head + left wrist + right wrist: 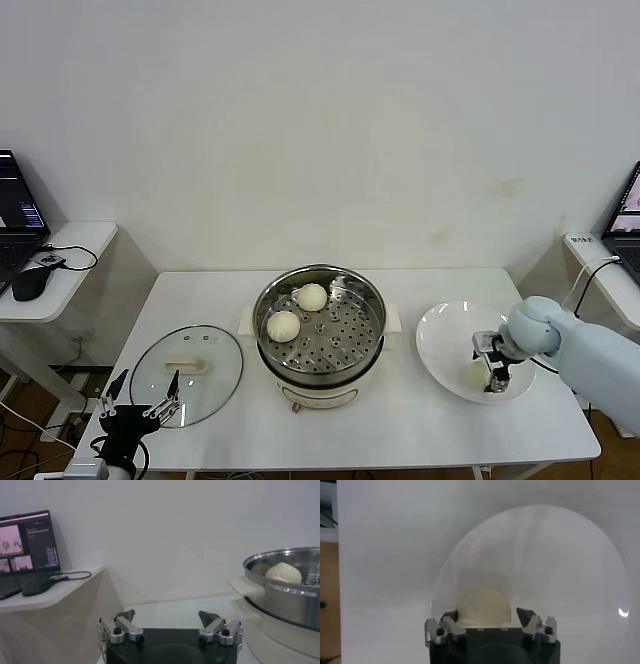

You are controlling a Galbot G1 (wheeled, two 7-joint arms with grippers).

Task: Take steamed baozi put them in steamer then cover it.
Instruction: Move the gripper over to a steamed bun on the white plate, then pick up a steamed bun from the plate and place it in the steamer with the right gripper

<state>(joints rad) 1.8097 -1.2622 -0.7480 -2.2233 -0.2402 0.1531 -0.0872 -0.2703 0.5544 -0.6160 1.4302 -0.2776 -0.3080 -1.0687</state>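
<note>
Two steamed baozi (298, 311) already sit on the perforated tray inside the steamer (320, 372), toward its back-left part, and the steamer stands at the middle of the table (400, 425). The right gripper (497, 377) is down on the white plate (440, 335) near the table's right edge, its jaws standing on either side of a third bun (484, 606) (in the right wrist view the cream dough fills the space between the fingers, but whether they have actually clamped it cannot be told from these views). No fourth bun is visible on the plate; the arm may hide it. The cover (187, 374) lies flat near the table's front-left corner, handle up, well apart from the steamer. The left gripper (140, 396) waits just off that front-left corner, jaws spread wide and holding nothing, close to the cover's front rim. As a judgement, the loading is roughly half done: this bun must still be lifted and carried into the steamer, any remaining one must follow, and the cover must then go on top.
</note>
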